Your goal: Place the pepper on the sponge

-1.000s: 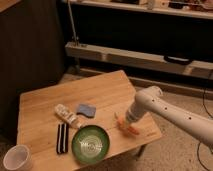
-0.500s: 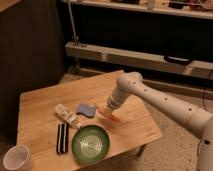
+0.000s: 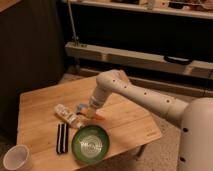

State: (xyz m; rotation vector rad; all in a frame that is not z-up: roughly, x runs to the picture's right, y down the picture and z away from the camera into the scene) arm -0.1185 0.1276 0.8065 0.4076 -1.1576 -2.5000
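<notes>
At centre frame, low over the bench (image 3: 45,105), the jaws stand clenched at the end of the arm (image 3: 135,92), which reaches in from the lower right. Orange shows directly at their tips: this is the pepper (image 3: 98,116), judged to be grasped. It slants down to the right, clear of the bench surface.

Immediately left of the jaws lies the sponge (image 3: 81,107), a small blue pad partly covered by the wrist. The pepper is held in the air with its left part in front of the sponge in view, not on it.

Finding: the pepper is in hand and partly in front of the sponge in view, so placement is outstanding. What remains, in my judgement, is a short shift to the left over the pad, then lowering and release.

Clearances:
- **Tightest neighbour:** a pale bottle (image 3: 66,115) lies touching or just beside the sponge's lower-left side.
- **Below the jaws:** a green bowl (image 3: 90,144) sits just beneath them, its rim near the pepper.
- **Further left:** a black-and-white striped object (image 3: 62,137) lies left of the bowl. A white cup (image 3: 17,159) stands at the lower-left corner of the frame, and whether it is on the bench cannot be told.
- **Open room:** bare bench lies to the upper left and to the right of the jaws. The bench edges are well apart from the sponge.
</notes>
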